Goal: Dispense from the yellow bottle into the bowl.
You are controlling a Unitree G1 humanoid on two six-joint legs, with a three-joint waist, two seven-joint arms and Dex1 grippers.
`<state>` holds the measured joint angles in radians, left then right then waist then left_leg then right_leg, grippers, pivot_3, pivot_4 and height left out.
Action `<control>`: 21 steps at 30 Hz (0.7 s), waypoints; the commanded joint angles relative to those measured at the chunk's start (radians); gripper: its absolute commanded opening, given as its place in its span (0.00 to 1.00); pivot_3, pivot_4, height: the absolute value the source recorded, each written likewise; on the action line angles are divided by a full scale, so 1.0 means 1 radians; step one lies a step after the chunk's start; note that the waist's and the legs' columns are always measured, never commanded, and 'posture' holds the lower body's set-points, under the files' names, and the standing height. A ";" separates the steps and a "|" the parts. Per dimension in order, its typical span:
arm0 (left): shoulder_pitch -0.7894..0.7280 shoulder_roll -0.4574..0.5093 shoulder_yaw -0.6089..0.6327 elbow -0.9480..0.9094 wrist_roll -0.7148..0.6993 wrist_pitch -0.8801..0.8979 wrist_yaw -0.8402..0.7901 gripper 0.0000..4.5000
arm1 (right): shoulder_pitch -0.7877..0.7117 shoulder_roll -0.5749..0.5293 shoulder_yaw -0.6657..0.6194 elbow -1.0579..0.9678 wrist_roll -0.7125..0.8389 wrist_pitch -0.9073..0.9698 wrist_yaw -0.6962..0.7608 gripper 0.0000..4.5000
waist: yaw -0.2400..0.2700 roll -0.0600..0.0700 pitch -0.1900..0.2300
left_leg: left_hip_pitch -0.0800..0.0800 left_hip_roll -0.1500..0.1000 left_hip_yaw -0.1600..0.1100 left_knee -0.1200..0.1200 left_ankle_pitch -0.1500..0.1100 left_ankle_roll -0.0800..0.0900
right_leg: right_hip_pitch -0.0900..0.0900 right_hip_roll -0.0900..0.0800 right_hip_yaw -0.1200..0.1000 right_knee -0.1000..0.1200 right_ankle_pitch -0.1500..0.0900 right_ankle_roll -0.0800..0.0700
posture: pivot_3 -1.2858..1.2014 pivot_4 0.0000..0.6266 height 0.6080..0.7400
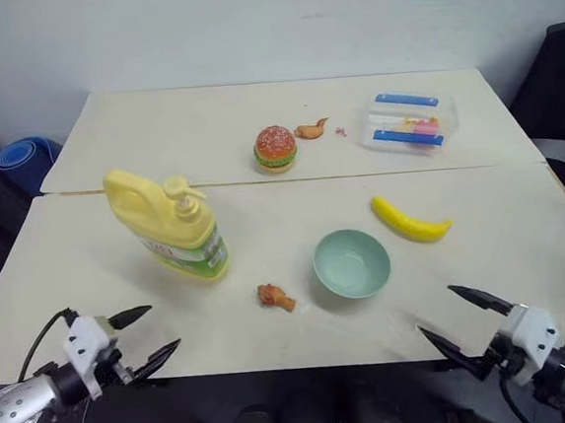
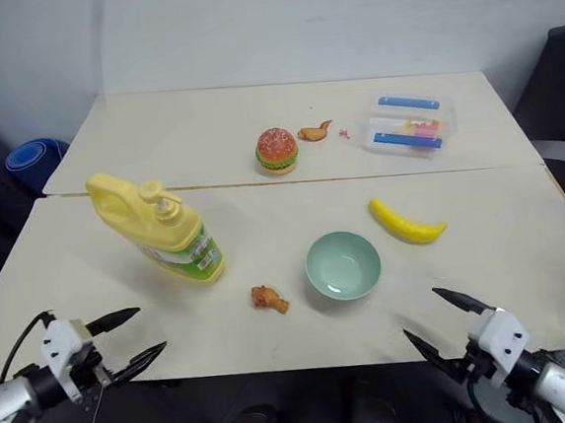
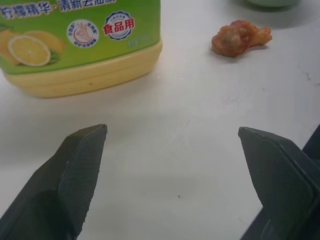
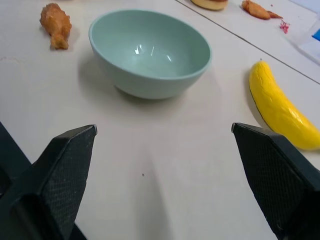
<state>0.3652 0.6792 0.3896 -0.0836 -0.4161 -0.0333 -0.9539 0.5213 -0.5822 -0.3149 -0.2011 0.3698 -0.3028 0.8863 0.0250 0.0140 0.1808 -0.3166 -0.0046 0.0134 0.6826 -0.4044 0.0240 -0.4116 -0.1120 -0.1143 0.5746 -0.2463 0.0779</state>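
Observation:
The yellow bottle (image 1: 169,223), a big pale-yellow jug with a pump top and green label, stands left of the table's middle; its base and label (image 3: 75,40) show in the left wrist view. The mint-green bowl (image 1: 351,262) sits empty to its right, seen close in the right wrist view (image 4: 150,50). My left gripper (image 1: 153,335) hovers open at the near left table edge, short of the bottle. At the near right edge, in front of the bowl, my right gripper (image 1: 461,323) is open too. Neither holds anything.
A toy chicken piece (image 1: 276,296) lies between bottle and bowl. A banana (image 1: 409,221) lies right of the bowl. Farther back are a toy burger (image 1: 275,148), another small food piece (image 1: 311,129) and a clear box with blue clips (image 1: 410,119).

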 commanded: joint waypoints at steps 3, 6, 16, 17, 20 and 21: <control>0.009 0.010 -0.007 -0.105 -0.078 0.086 -0.032 1.00 | -0.048 0.002 -0.030 -0.009 0.050 0.022 -0.017 1.00 | 0.000 0.000 0.000 | 0.000 0.000 0.000 0.000 -0.001 0.002 | 0.000 0.000 0.000 0.000 0.000 0.000 | 0.52 0.24 1.00; -0.046 0.011 -0.023 -0.188 -0.185 0.165 -0.060 1.00 | -0.174 -0.026 -0.036 -0.002 0.106 0.135 -0.052 1.00 | -0.001 0.000 0.000 | 0.000 0.000 0.000 0.000 -0.001 0.002 | 0.000 0.000 0.000 0.001 0.000 0.000 | 0.52 0.24 1.00; -0.215 -0.010 -0.147 -0.246 -0.205 0.241 -0.074 1.00 | -0.859 -0.165 0.203 0.618 -0.133 0.294 0.027 1.00 | -0.015 0.001 0.000 | 0.000 0.000 0.000 0.000 0.004 -0.006 | 0.000 0.003 -0.002 0.001 0.000 -0.001 | 0.52 0.24 1.00; -0.225 -0.012 -0.154 -0.241 -0.205 0.243 -0.075 1.00 | -0.929 -0.155 0.230 0.712 -0.161 0.281 0.036 1.00 | -0.021 0.002 0.001 | -0.001 -0.001 0.001 0.002 0.005 -0.005 | 0.000 0.003 -0.002 0.002 0.000 0.000 | 0.52 0.24 1.00; -0.241 -0.015 -0.163 -0.234 -0.207 0.244 -0.076 1.00 | -1.096 -0.131 0.297 0.952 -0.231 0.257 0.070 1.00 | -0.027 0.003 0.001 | -0.001 -0.003 0.001 0.002 0.008 -0.003 | 0.000 0.001 -0.001 0.001 0.001 0.002 | 0.52 0.24 1.00; -0.243 -0.015 -0.164 -0.236 -0.208 0.246 -0.075 1.00 | -1.133 -0.124 0.311 1.009 -0.250 0.226 0.080 1.00 | -0.027 0.003 0.001 | -0.001 -0.003 0.001 0.002 0.008 -0.003 | 0.000 0.001 -0.001 0.002 0.002 0.002 | 0.52 0.24 1.00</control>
<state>0.1221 0.6670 0.2180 -0.3067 -0.6209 0.2173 -1.0236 -0.5821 -0.7087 -0.0121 0.7348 0.1515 -0.0296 0.9443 -0.0016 0.0165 0.1817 -0.3181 -0.0072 0.0137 0.6842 -0.3962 0.0207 -0.4117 -0.1111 -0.1161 0.5789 -0.2448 0.0797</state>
